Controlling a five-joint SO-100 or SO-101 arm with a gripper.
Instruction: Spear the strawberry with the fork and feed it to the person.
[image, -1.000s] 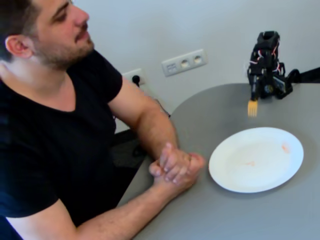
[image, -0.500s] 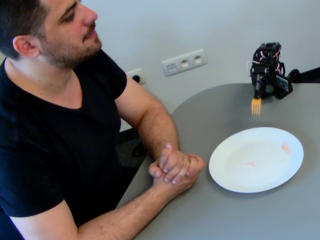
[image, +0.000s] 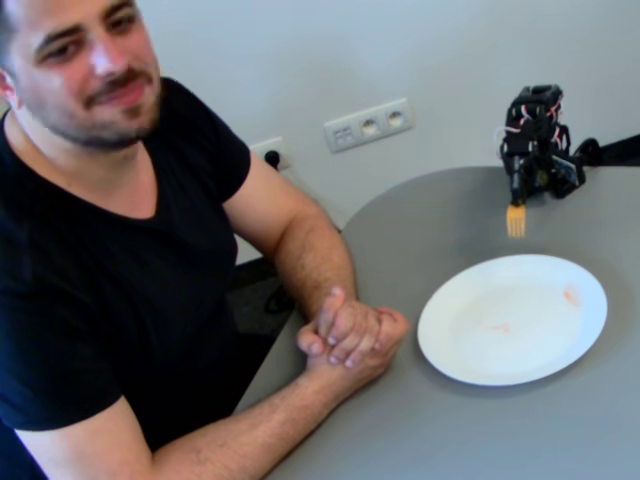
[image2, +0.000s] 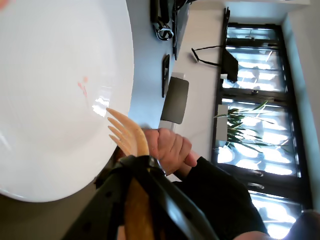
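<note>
The black arm's gripper (image: 519, 192) is shut on the pale yellow-orange fork (image: 516, 220) and holds it tines down above the table, just behind the white plate (image: 470, 340). In the wrist view the gripper (image2: 136, 164) holds the fork (image2: 128, 134) with its tines over the plate's rim (image2: 60, 150). No bright red strawberry shows in either view; the plate carries only faint pinkish smears (image: 571, 295). The person (image: 100, 250), in a black T-shirt, sits at the left with clasped hands (image: 350, 335) resting on the table, and his hands also show in the wrist view (image2: 170, 147).
The grey round table (image: 480, 430) runs from the person's forearms to the right edge of the fixed view. A wall socket strip (image: 368, 124) sits on the wall behind. The wrist view shows a chair (image2: 174, 100), a plant (image2: 240, 120) and windows beyond.
</note>
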